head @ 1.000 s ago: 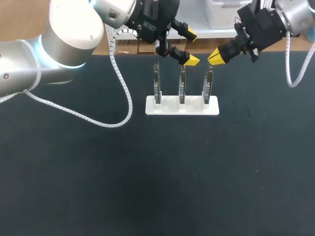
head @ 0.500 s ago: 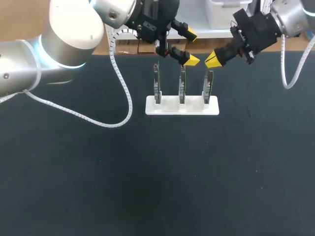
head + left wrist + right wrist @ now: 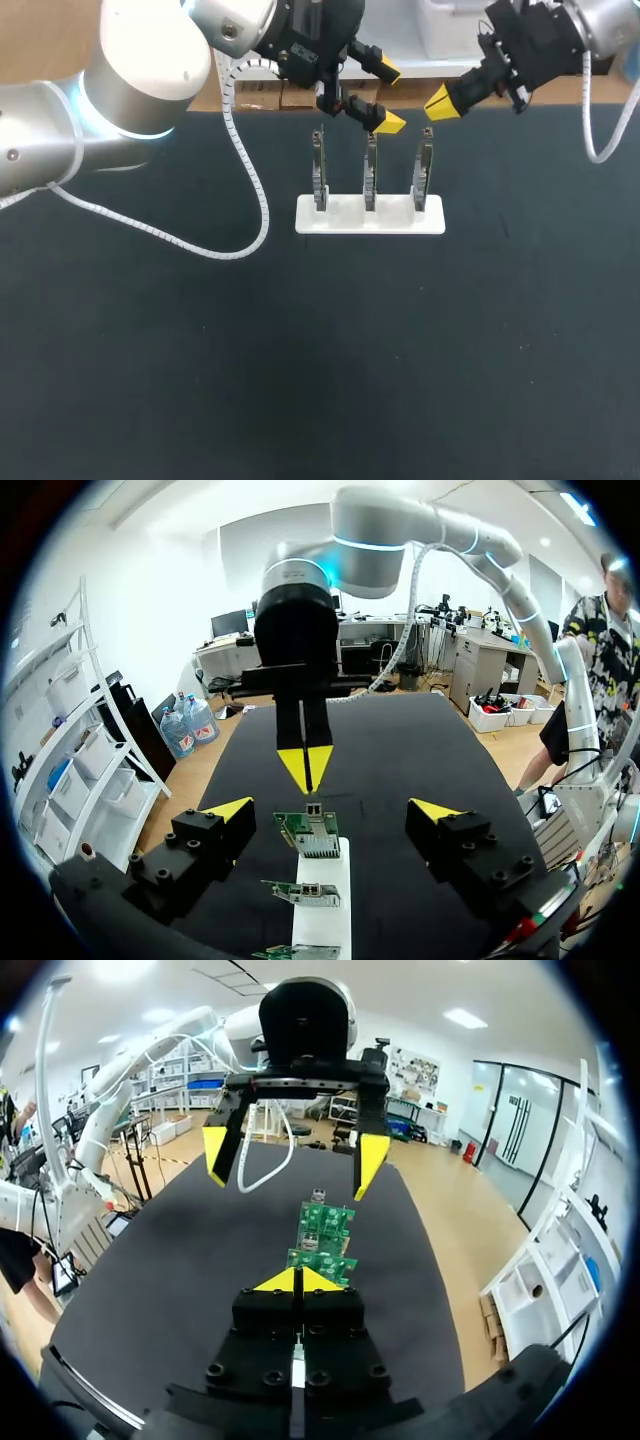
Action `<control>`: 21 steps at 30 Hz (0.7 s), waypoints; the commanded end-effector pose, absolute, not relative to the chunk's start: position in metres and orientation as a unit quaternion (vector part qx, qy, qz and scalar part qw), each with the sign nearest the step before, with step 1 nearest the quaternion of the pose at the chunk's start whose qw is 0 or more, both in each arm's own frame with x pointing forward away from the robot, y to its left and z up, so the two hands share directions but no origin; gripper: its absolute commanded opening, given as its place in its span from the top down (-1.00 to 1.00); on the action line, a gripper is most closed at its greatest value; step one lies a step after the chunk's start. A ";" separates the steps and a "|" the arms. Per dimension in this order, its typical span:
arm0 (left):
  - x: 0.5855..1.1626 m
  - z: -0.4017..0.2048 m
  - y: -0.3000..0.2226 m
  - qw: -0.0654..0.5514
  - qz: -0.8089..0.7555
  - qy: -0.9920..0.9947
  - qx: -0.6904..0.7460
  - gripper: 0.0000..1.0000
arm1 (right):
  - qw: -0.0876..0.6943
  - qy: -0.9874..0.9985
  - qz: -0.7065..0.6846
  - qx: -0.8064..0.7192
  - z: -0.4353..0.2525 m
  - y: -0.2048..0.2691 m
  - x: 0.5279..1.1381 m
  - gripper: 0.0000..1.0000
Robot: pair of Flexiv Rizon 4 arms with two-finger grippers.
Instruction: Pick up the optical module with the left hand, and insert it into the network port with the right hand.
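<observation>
A white holder (image 3: 345,215) carries three upright green boards: one on the left (image 3: 319,170), one in the middle (image 3: 370,170), one on the right (image 3: 424,168). My left gripper (image 3: 386,95) hangs open just behind and above the middle board, holding nothing. In the left wrist view the left gripper (image 3: 330,810) has the end board with a metal port (image 3: 318,832) below the gap between its fingers, untouched. My right gripper (image 3: 440,103) is shut and empty, above and behind the right board. In the right wrist view the right gripper (image 3: 298,1280) points at the row of boards (image 3: 322,1235), with the left gripper (image 3: 293,1155) beyond them.
The black table mat (image 3: 320,350) stretches wide in front of the holder. My left arm's white cable (image 3: 255,200) hangs down to the left of the holder.
My right gripper, still shut, dipped toward the right board and then rose up and back, away from it. The left arm and the boards have not moved.
</observation>
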State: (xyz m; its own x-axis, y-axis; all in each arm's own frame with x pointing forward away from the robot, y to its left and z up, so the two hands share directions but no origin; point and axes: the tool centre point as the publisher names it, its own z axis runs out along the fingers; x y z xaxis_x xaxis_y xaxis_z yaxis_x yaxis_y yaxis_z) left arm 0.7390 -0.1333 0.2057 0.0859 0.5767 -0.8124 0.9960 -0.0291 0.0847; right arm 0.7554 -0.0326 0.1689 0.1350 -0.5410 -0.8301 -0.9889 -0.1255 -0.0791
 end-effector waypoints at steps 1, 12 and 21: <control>0.741 0.207 -0.134 0.342 -0.302 0.606 0.651 -1.00 | 0.338 0.570 0.334 -0.670 0.162 -0.030 0.753 1.00; 0.741 0.207 -0.134 0.342 -0.302 0.606 0.651 -1.00 | 0.331 0.578 0.343 -0.663 0.153 -0.031 0.755 1.00; 0.741 0.207 -0.134 0.342 -0.302 0.606 0.651 -1.00 | 0.329 0.581 0.350 -0.657 0.145 -0.031 0.754 1.00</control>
